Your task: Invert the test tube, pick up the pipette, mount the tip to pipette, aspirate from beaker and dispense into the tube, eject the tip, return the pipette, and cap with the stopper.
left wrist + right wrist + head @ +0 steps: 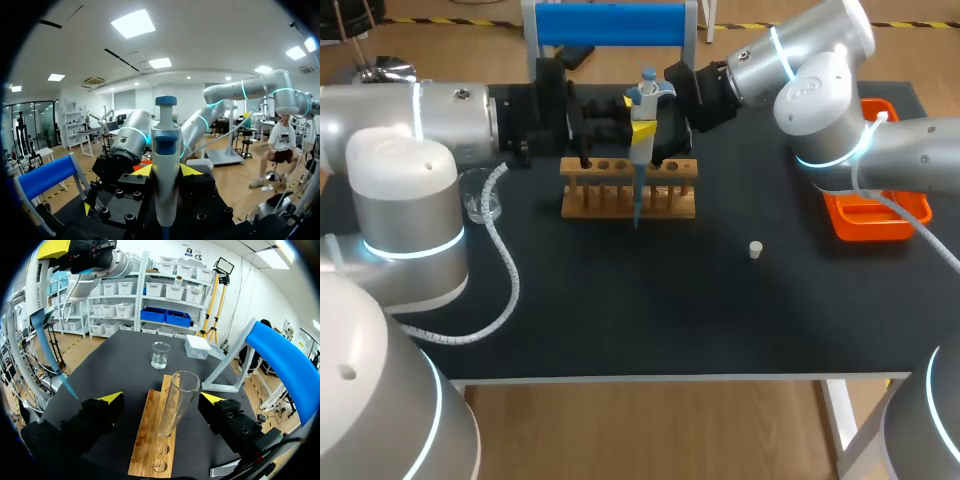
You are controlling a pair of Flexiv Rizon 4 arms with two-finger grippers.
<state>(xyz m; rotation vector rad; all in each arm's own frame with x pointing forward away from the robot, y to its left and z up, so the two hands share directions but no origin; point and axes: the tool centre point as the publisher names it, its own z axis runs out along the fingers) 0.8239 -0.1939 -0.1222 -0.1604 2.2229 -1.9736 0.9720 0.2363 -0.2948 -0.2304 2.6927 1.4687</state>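
Left hand (166,172) grips pipette (166,145); right hand (161,400) spread wide around test tube (175,407).

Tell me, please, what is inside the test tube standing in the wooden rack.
The test tube looks empty: through its clear wall only the wooden rack shows. Its lowest part sits in a rack hole and cannot be seen.

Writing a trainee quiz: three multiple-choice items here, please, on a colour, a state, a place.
1. The tip on the pipette is: A blue, B orange, C white.
2. The right tool is: A shut on the pipette, B open around the test tube, C shut on the test tube.
3. The stopper lies: A in the test tube, B on the table, C in the right tool.
Answers: 1 A, it shows blue. 2 B, gaps show either side of the tube. 3 B, alone on the dark top.
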